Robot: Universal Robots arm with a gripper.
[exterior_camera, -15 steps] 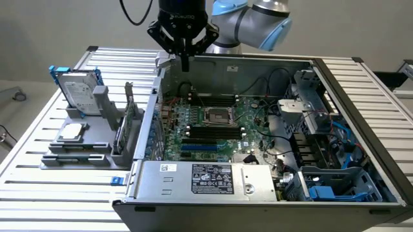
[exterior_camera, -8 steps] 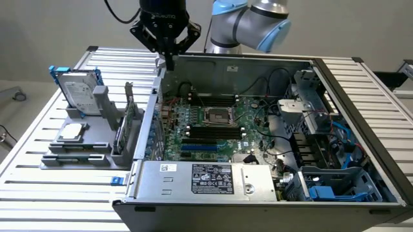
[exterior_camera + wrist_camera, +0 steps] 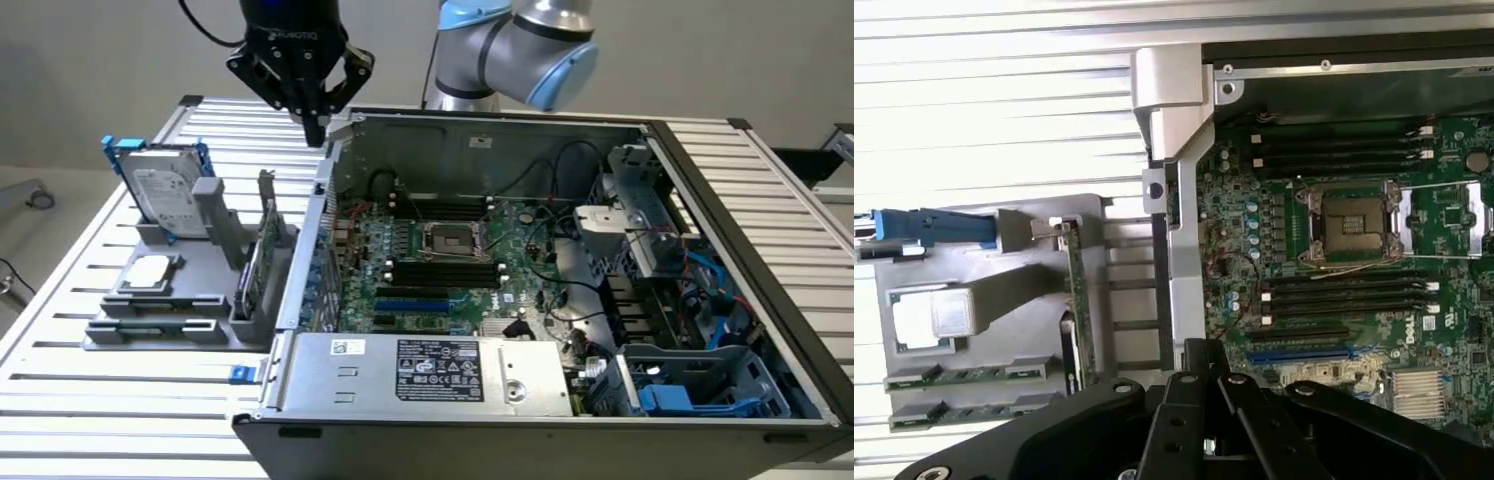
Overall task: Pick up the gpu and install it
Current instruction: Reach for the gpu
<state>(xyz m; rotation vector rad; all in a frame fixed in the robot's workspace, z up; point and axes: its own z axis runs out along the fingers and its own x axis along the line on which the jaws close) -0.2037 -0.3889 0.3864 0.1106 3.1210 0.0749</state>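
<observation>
The gpu stands on edge in a slot of the grey holder, left of the open computer case in the exterior view, its silver bracket pointing up. From the wrist view, the gpu shows edge-on as a thin green strip. My gripper hangs shut and empty above the case's back left corner, higher than the gpu and behind it. My gripper has its black fingers pressed together over the case wall. The motherboard lies exposed, with a blue slot near its front.
A silver hard drive in a blue frame stands at the holder's back, a processor chip lies in front of it, and memory sticks sit at the holder's front. The case's power supply and drive cages rise inside. Everything rests on a slatted table.
</observation>
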